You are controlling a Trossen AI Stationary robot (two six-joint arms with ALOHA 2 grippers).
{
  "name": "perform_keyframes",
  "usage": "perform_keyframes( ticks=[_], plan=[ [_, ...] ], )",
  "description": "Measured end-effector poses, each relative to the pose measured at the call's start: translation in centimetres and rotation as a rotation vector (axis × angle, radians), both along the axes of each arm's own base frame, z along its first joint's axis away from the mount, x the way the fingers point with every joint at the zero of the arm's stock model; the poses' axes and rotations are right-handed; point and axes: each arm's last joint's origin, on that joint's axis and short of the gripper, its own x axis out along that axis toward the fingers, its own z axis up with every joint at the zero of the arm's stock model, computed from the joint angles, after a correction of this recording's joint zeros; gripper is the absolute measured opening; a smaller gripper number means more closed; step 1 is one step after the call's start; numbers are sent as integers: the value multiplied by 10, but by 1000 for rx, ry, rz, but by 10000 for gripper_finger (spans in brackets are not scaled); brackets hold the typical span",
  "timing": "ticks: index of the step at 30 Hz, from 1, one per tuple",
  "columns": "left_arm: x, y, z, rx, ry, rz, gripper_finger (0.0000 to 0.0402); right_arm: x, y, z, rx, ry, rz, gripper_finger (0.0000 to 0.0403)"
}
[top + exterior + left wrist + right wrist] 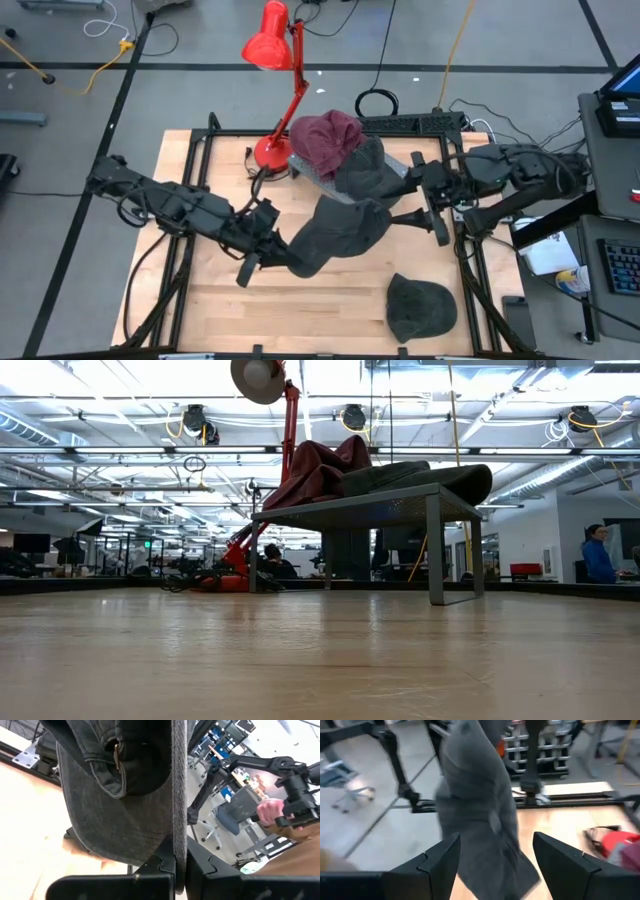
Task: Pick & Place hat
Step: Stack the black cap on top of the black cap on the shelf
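Note:
A dark grey cap [340, 235] hangs over the middle of the table, held by my left gripper [275, 256], which is shut on its brim; in the left wrist view its buckled back strap [116, 755] shows. My right gripper [425, 205] is open on the cap's right. In the right wrist view its fingers [445, 860] stand on either side of the cap's crown [480, 815] without plainly touching it. A maroon hat [325, 138] and another dark hat [368, 165] lie on a small grey rack [430, 500]. A third dark hat [420, 305] lies flat on the table, near right. My left gripper pinches the cap's brim [178, 835] between its two shut fingers, edge-on, coming level from the table's left. The crown [115, 820] spreads out beyond the fingertips toward the right arm. The cap looks lifted off the table.
A red desk lamp [270, 45] stands on its base [270, 152] at the far side, beside the rack. Black frame rails [190, 200] run along the table's left and right sides. Bare wood [300, 310] shows along the near edge.

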Motion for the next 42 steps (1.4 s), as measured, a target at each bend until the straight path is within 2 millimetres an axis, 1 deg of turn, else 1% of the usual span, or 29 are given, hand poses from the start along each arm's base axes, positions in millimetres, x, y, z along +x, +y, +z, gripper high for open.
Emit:
perform_keyframes(
  ticks=[2,5,10,14,17,19,23,26,27,28,33,34,36,38,40,42],
  plan=[
    [1,0,0,1,0,-2,8,3,0,3,-3,27,7,242],
    [1,2,1,1,-9,4,8,12,2,3,-20,77,6,242],
    [1,2,0,9,-10,6,8,26,6,6,-57,70,18,242],
    [1,2,0,9,-6,4,8,32,7,7,-63,73,22,237],
    [1,2,0,9,-5,3,8,31,8,7,-64,77,24,211],
    [1,2,0,9,-5,4,8,30,9,7,-57,76,29,180],
    [1,2,0,-2,4,6,8,28,12,8,-46,75,38,95],
    [1,2,-2,-10,29,16,8,25,12,10,-1,77,70,29],
    [1,3,-3,-11,36,20,8,22,12,11,19,77,91,19],
    [1,4,-3,-11,38,23,8,21,12,11,39,80,110,17],
    [3,8,-3,-14,38,39,9,15,13,15,173,105,156,42],
    [3,9,-3,-15,37,44,14,15,14,15,191,109,177,42],
    [5,12,-2,-23,30,57,37,13,15,15,218,122,228,31],
    [6,16,-2,-47,40,81,70,12,18,16,227,128,273,17],
    [7,20,-4,-51,61,98,105,10,20,16,204,117,299,17],
    [7,24,-9,-50,119,102,138,7,22,16,181,120,313,17]
  ],
)
